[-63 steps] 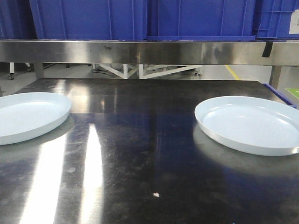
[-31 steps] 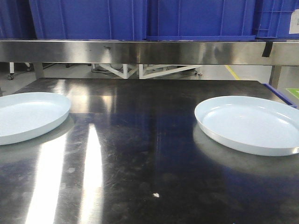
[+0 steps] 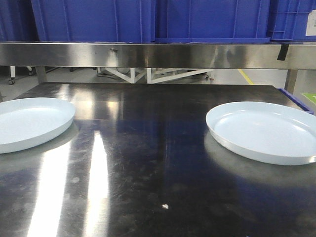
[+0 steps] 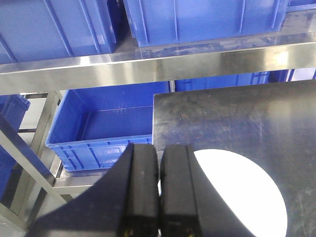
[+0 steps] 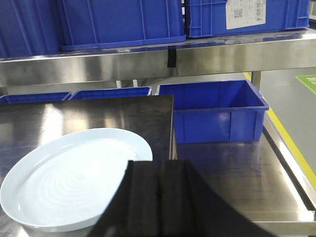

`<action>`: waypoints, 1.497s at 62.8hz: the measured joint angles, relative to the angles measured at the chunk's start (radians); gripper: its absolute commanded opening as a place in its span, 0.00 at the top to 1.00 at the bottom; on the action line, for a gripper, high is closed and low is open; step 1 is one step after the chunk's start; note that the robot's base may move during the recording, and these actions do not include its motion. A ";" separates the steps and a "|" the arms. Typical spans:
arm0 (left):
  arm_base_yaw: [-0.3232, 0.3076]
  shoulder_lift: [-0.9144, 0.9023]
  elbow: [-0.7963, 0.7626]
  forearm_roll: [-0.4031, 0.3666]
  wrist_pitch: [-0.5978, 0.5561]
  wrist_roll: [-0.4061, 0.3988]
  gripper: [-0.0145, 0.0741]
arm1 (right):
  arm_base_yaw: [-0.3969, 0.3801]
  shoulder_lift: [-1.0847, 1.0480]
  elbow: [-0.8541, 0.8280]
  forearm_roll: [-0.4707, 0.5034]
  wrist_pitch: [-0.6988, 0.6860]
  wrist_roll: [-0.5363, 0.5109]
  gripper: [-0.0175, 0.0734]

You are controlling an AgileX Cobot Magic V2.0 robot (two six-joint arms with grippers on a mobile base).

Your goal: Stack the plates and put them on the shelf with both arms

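Observation:
Two pale blue-white plates lie flat and apart on the dark steel table. The left plate sits at the table's left edge; it also shows in the left wrist view, overexposed white. The right plate sits at the right edge; it also shows in the right wrist view. My left gripper is shut and empty, above the left plate's left rim. My right gripper is shut and empty, above the right plate's right rim. Neither gripper shows in the front view.
A steel shelf runs across the back above the table, loaded with blue crates. An open blue crate stands left of the table. Another open blue crate stands right of it on a lower steel surface.

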 measured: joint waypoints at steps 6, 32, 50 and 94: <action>0.000 0.000 0.000 0.000 0.000 0.000 0.73 | 0.000 0.000 0.000 0.000 0.000 0.000 0.75; 0.000 0.026 0.000 0.000 -0.017 0.000 0.73 | 0.000 0.000 0.000 0.000 0.000 0.000 0.75; 0.000 0.026 0.000 0.000 -0.038 0.000 0.73 | 0.000 0.000 -0.010 -0.009 -0.016 0.019 0.75; -0.012 0.026 0.000 -0.010 -0.042 0.000 0.73 | 0.011 0.808 -0.825 0.113 0.456 0.016 0.75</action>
